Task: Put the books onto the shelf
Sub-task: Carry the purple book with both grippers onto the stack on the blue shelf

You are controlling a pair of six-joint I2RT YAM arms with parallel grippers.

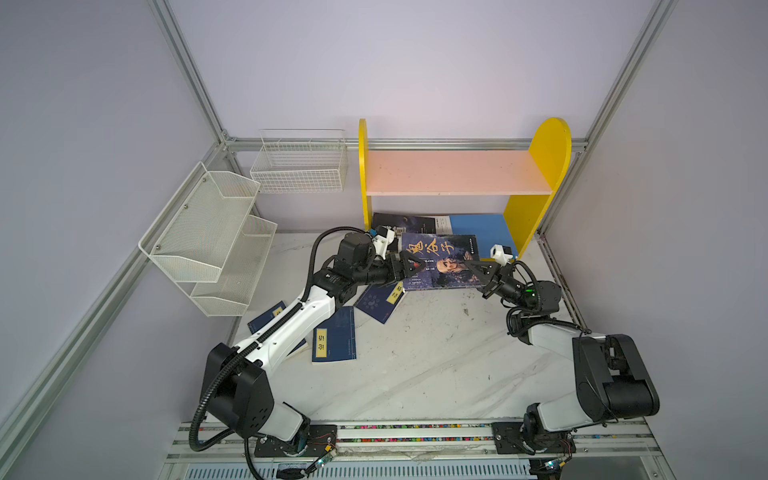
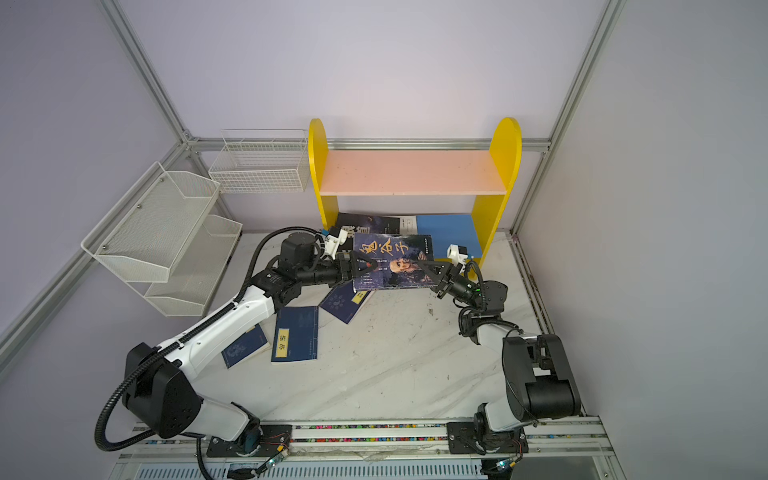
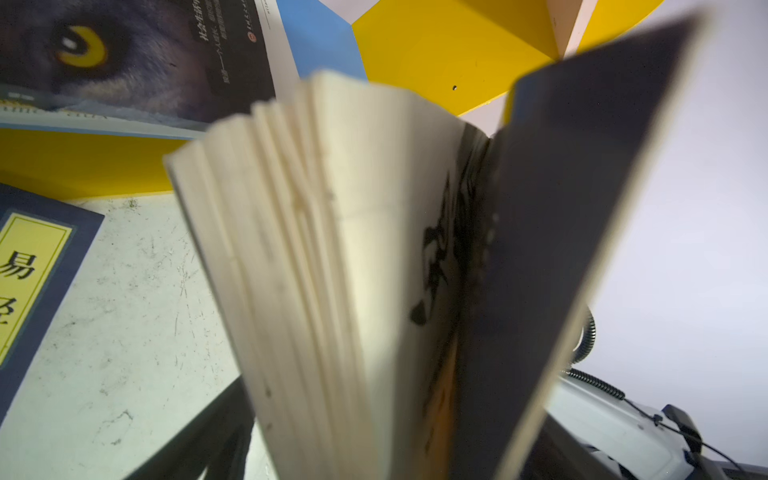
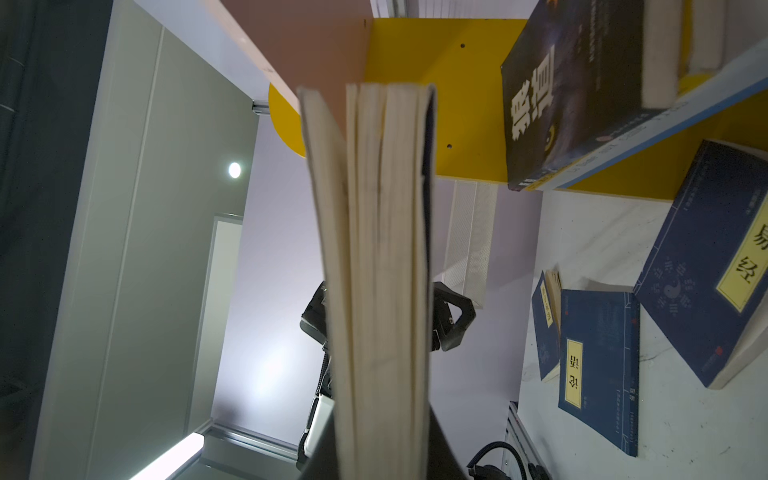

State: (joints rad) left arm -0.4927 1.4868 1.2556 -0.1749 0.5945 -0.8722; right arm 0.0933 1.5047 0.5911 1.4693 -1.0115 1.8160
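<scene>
The desk [image 1: 436,374] before the shelf [image 1: 549,166] carries three navy books [image 1: 334,336]; a wolf-eyed book [image 3: 137,62] lies flat on the shelf's blue lower board [image 1: 484,228]. The dark illustrated book [image 1: 440,262] hangs just before the shelf's lower opening: right pincer [image 1: 478,272] clenched on one edge, left pincer [image 1: 409,267] released, jaws astride the opposite edge. Best, I judge, to press the fanned pages together first, then slide it in level. The pincers at the cover's edges are visible from above, but the left wrist view is blurred.
</scene>
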